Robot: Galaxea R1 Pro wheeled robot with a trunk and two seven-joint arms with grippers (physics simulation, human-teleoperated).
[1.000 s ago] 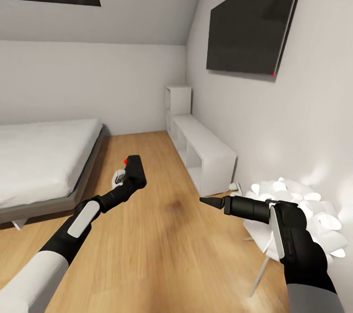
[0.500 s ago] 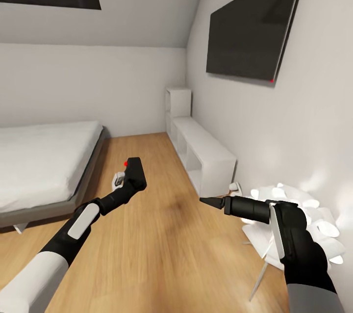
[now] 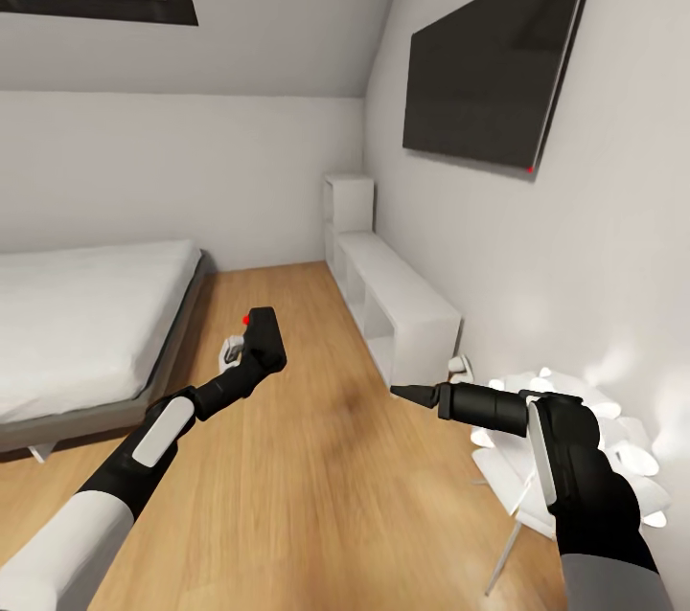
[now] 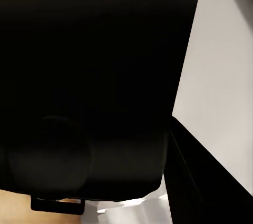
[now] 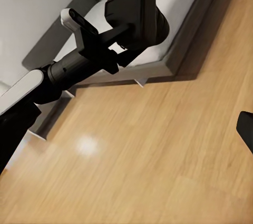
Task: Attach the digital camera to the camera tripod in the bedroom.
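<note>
My left claw pinches the digital camera, holding it out in front of me above the wood floor, red button up; in the right wrist view the same black body sits clamped in that claw against the bed behind it. My right claw points left across my front with nothing in it, its tip looking pressed together to a point, though I cannot tell this for sure. I am in the bedroom, with white cube shelves along the wall under a dark screen, and a white petal-like lamp just beside my right forearm. I see no tripod here, so I judge that I must turn or drive to find it. The risks come from that: swinging my right arm could knock the lamp, which stands very close, and a jolt while driving could shift the camera in my grip, since I cannot see from the left wrist view how squarely it is seated.
</note>
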